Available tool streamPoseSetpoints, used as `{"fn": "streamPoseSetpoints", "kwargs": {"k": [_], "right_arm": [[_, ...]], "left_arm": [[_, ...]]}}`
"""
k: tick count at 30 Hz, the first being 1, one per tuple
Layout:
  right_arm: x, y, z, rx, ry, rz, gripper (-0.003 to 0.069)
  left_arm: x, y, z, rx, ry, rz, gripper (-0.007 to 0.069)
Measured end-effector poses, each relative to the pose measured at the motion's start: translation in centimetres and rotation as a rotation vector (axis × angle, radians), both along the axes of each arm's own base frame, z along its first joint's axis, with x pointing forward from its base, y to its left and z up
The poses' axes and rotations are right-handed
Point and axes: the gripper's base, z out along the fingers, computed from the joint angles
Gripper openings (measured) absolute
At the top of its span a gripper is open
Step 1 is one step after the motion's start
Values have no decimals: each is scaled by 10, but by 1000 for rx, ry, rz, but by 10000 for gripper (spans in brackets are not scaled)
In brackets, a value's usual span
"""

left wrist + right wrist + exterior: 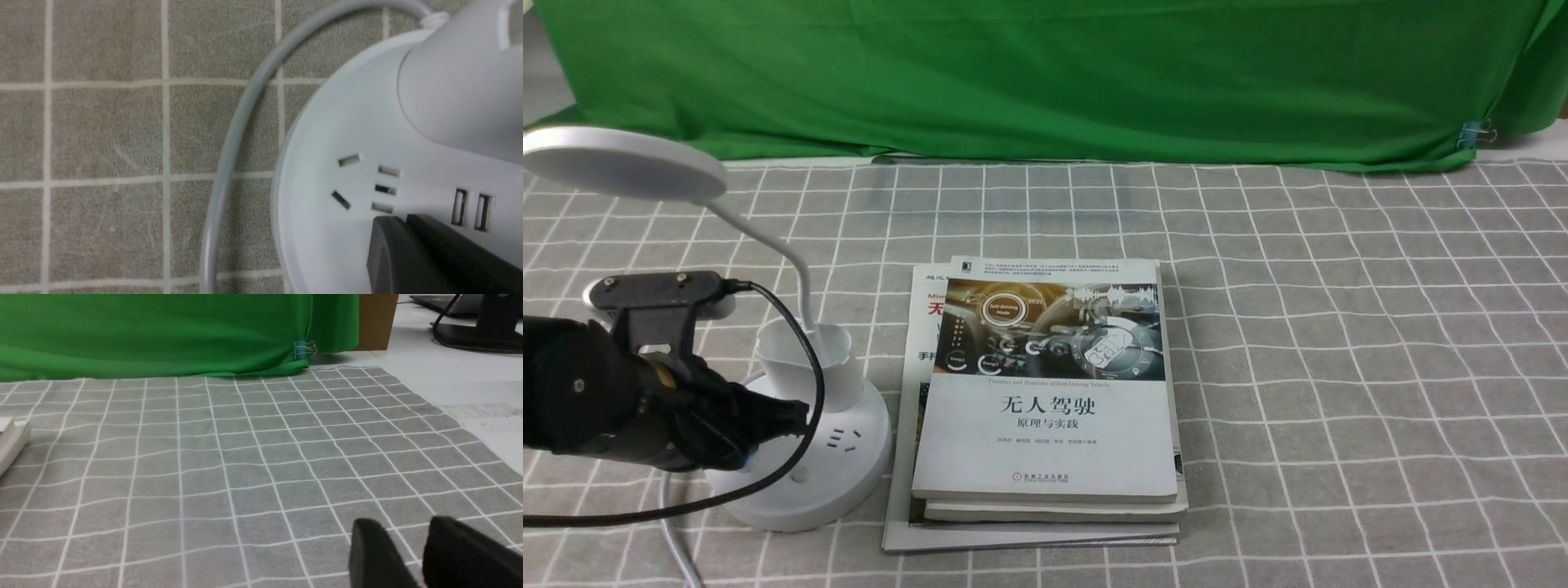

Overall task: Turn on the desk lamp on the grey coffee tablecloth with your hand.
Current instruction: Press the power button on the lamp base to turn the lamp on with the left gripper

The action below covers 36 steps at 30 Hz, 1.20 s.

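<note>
Front view: the left gripper over the base of the desk lamp, at left on the grey coffee tablecloth, beside the books.
The base looks broad and steady, the neck bendy; pressing a button beats grasping, and any hold belongs on the base. Left wrist view: the claw's tips sit together, nothing between them. Right wrist view: the right gripper stands slightly parted, holding nothing.

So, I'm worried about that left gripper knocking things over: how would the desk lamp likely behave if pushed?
The desk lamp would probably slide before tipping, since its round base is broad and flat. Its thin, curved neck may flex, and the wide disc head might wobble, hanging well off to one side.
</note>
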Motion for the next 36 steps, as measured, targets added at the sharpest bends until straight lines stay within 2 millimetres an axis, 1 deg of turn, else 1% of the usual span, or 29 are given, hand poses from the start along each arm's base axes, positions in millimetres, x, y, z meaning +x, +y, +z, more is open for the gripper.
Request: {"fn": "streamPoseSetpoints", "kwargs": {"k": [10,14,19,24,27,30,31,32,34,36], "right_arm": [[0,0,0,0,0,0,245],[0,0,0,0,0,0,245],[0,0,0,0,0,0,245],[0,0,0,0,0,0,245],[0,0,0,0,0,0,245],[0,0,0,0,0,0,245],[0,0,0,0,0,0,245],[0,0,0,0,0,0,245],[0,0,0,0,0,0,245],[0,0,0,0,0,0,245]], "left_arm": [[0,0,0,1,0,-1,19],[-3,1,5,7,4,-6,19],[-10,2,17,10,-8,-12,19],[-11,0,18,3,0,-37,19],[-11,-4,18,-36,1,-58,19],[-12,-12,19,-71,-4,-103,19],[-13,-18,18,-73,-3,-132,19],[-13,-19,18,-73,-3,-135,19],[-15,-30,15,-66,13,-177,19],[-16,-36,9,-46,40,-197,19]]}}
